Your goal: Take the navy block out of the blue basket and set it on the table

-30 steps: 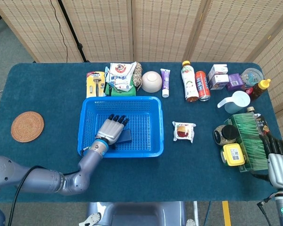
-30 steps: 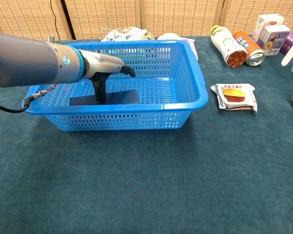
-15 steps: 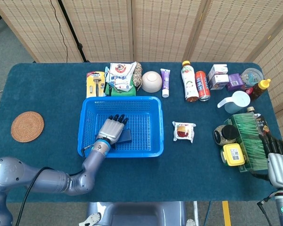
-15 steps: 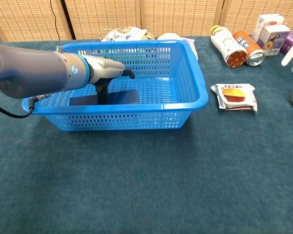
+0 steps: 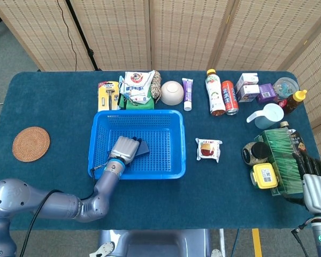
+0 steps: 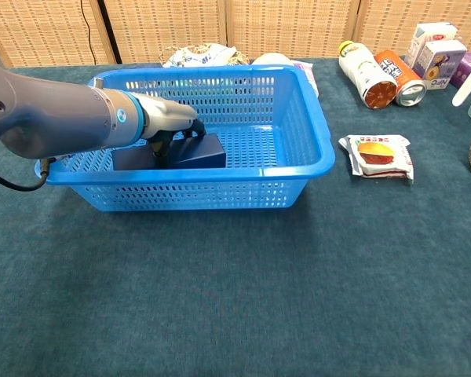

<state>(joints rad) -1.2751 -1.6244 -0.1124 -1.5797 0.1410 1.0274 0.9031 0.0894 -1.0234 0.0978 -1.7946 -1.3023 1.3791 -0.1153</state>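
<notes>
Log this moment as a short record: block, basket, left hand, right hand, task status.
block: navy block inside the blue basket, one end tilted up off the basket floor
basket: on the table, near its middle
left hand: left hand reaches into the basket, fingers curled over the block, gripping it
right hand: right hand at the table's right edge beside the green box, fingers apart, holding nothing
task status: block gripped, not yet out of the basket

Head cam looks down steeply on my whole table (image 5: 53,107), screens behind. Chest cam sits low and near, facing forward across the cloth. Both share the blue basket (image 5: 174,142) (image 6: 318,149) and snack packet (image 5: 208,150) (image 6: 377,155), probably the bottles too.
</notes>
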